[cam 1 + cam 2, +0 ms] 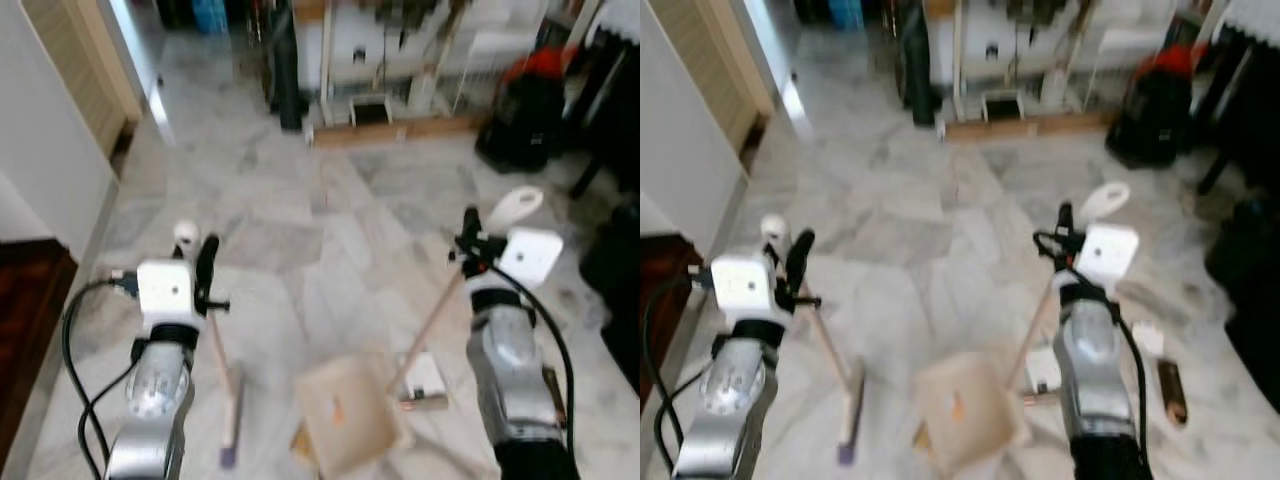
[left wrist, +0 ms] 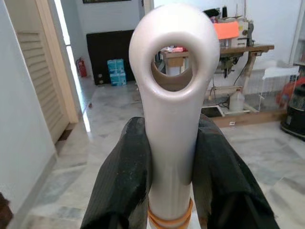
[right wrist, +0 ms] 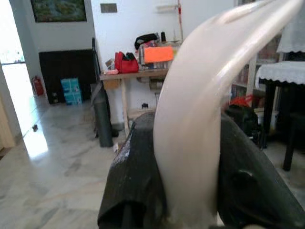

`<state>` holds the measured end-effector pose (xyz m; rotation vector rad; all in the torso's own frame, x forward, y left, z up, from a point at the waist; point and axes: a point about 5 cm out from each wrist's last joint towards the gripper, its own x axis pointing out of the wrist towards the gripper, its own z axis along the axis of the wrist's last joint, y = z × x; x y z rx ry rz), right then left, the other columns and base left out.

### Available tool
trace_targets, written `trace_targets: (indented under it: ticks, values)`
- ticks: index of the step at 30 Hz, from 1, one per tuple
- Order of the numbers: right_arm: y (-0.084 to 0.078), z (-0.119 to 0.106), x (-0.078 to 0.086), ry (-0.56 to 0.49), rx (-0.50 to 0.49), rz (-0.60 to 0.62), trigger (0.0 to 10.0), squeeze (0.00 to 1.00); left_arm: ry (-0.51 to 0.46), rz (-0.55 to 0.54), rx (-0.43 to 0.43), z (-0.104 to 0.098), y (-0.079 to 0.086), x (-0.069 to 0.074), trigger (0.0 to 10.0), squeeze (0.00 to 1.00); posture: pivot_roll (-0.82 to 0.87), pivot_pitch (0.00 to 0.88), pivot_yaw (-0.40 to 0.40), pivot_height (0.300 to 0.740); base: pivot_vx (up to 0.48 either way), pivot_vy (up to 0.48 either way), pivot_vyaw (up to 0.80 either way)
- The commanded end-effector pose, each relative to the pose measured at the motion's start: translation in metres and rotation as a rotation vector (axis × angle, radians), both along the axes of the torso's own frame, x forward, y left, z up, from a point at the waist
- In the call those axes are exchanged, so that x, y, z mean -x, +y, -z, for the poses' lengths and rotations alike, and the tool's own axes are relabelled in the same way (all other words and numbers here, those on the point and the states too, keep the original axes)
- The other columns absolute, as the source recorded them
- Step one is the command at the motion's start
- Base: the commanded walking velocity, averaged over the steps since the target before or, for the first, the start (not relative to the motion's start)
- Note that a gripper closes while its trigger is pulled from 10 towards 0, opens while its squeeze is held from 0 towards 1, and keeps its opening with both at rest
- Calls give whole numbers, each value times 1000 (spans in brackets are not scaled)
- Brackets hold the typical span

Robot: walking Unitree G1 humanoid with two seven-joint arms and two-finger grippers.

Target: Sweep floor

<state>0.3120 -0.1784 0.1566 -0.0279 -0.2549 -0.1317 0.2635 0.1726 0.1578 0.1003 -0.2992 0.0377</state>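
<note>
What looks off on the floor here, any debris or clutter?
A few loose bits lie on the marble floor by the right arm: a small white card and a dark brown oblong thing. Too blurred to identify. The left gripper clamps the broom handle, the right gripper the dustpan handle; the dustpan sits flat.

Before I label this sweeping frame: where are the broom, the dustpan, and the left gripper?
broom (image 1: 229, 400), left eye view, lower stick near the head.
dustpan (image 1: 350, 415), left eye view, middle of its tray.
left gripper (image 2: 172, 157), left wrist view, between fingertips clamping the broom handle.

Broom (image 1: 222, 378) and dustpan (image 1: 350, 412), both upright
</note>
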Motion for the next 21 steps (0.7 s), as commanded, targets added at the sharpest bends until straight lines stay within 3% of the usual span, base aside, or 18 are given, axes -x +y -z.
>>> trace_targets:
  ticks: [1, 13, 21]
  values:
    - [4, -9, -1, -48, -26, -12, 10000, 0, -57, -4, -21, -12, 2, 0, 10000, 0, 2, 87, 25, 740, 0, 0, 0]
    - [-4, 5, 2, -5, -5, 22, 10000, 0, -29, 8, -20, -7, 5, -4, 10000, 0, 0, 104, 27, 740, 0, 0, 0]
    - [-17, 31, 6, 48, 26, 91, 10000, 0, 20, 5, 69, 1, 16, -11, 10000, 0, -8, 110, 41, 740, 0, 0, 0]
